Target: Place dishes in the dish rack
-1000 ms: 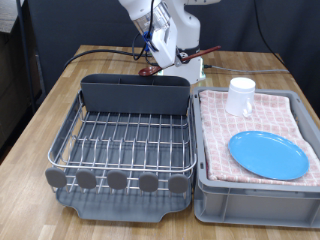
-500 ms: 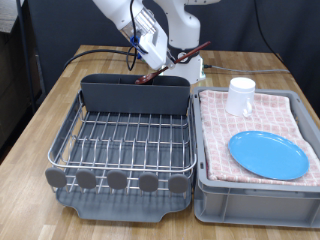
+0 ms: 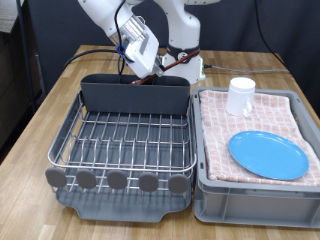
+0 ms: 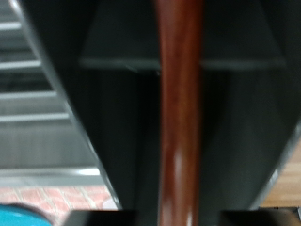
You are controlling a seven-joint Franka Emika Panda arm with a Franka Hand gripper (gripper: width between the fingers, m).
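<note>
Lab bench (not home kitchen): wooden table (image 3: 60, 105), black curtain (image 3: 70, 25), trailing cables (image 3: 95, 52).

Glossy wooden spoon (image 4: 181, 113), wire rack (image 3: 125, 140) (matt plastic tray), checked cloth (image 3: 222, 125)

a grey tub (image 3: 250, 200) lined with pink checked cloth (image 3: 215, 135) sits on a wooden table (image 3: 35, 190).

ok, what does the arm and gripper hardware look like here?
White glossy arm with rounded shells. The gripper is white too, with blue and dark parts near the fingers. Black cables trail across the table behind it. No readable markings.
</note>
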